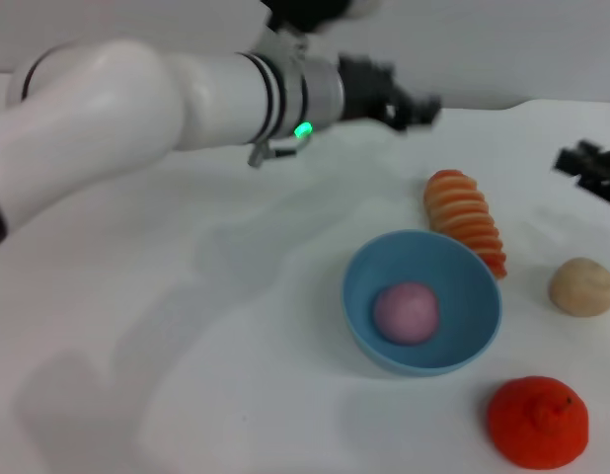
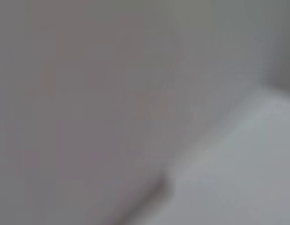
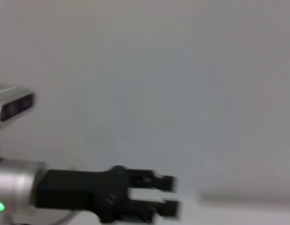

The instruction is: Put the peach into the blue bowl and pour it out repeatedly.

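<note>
Right now the peach lies at the bottom of the blue bowl, which stands upright on the white surface at the near right. So the putting-in step looks done, and the pouring is, I judge, the next step.

The left pincer is raised at the far side, well apart from the bowl and holding nothing. In the right wrist view its two fingers stand a little apart with empty space between, so it is open. I think it is placed high to leave the bowl free. The right pincer shows only at the far right edge, cut off by the frame, and I cannot tell its state.

Around the bowl lie other toy foods: a striped orange piece just beside the far rim, a beige lump to the right, and an orange-red fruit nearer.

The left wrist view shows only grey blur, nothing to recognise.
</note>
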Robot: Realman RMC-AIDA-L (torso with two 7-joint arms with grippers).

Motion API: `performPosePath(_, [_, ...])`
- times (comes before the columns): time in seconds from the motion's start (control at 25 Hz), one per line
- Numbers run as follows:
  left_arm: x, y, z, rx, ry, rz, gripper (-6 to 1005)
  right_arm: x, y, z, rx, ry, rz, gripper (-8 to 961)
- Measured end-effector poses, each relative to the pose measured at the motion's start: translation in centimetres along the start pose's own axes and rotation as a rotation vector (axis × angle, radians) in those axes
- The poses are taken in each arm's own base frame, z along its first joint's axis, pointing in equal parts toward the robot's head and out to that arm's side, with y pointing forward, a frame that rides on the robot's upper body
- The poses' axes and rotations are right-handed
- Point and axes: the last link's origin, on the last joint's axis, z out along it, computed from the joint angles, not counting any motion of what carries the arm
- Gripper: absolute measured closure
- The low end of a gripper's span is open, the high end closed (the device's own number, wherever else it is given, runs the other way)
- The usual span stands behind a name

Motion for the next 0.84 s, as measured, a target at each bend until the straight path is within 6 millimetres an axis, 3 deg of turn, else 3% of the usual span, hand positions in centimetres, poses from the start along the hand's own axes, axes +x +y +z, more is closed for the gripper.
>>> performPosePath(0.2, [-1.1,-2.1,-1.1,0.195,0.206,-0.016,371,0.9,-1.8,-2.0,0.183,-0.159,-0.107,411])
performPosePath(0.32, [-3.6,-1.9,-1.2,0.311,0.306,0.052,349,2.1,-2.6,-2.4,0.335,-0.27,-0.192,402])
performPosePath(0.6, [-6.6,-0.8,-1.7,0.39,0.404,0.126,319,4.0,-3.1,-2.4,0.682,-0.43,-0.335,392])
performPosePath(0.84, [-8.7,-0.7,-2.5,0.425,0.43,0.043,319,5.0,-2.6,-1.8,0.725,-0.428,-0.306,394])
